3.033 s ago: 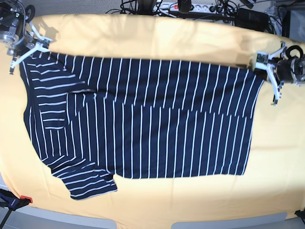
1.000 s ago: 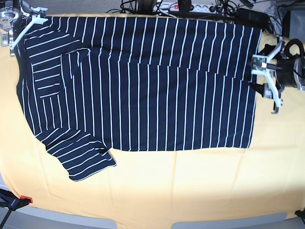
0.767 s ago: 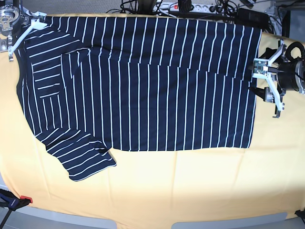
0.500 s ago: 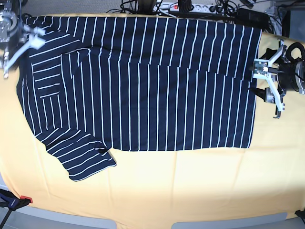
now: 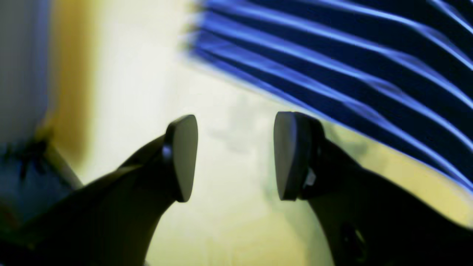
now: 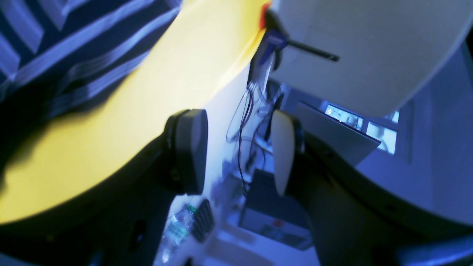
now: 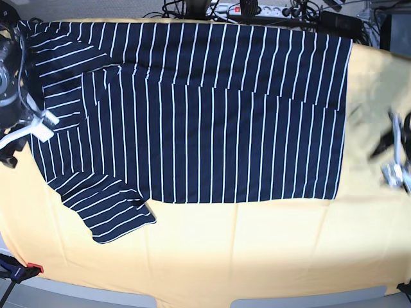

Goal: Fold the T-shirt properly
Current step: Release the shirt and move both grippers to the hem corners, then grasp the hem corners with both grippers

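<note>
The T-shirt (image 7: 192, 115), dark navy with thin white stripes, lies spread flat on the yellow cloth (image 7: 257, 250). One sleeve (image 7: 115, 215) points to the front left. My right gripper (image 7: 26, 128) hovers open at the shirt's left edge; the right wrist view shows its fingers (image 6: 188, 151) apart and empty past the cloth's edge, with the T-shirt (image 6: 55, 55) to the upper left. My left gripper (image 7: 393, 154), blurred, is off the shirt's right edge. The left wrist view shows the left gripper (image 5: 235, 155) open and empty over yellow cloth, beside the T-shirt (image 5: 369, 62).
Cables and a power strip (image 7: 244, 8) line the table's back edge. A red and black clamp (image 7: 26, 269) holds the cloth at the front left corner; the clamp (image 6: 269, 37) also shows in the right wrist view. Bare yellow cloth lies in front of the shirt.
Both arms have swung away from the shirt's back corners toward the front, along its left and right sides. The shirt has not moved in the last second.
</note>
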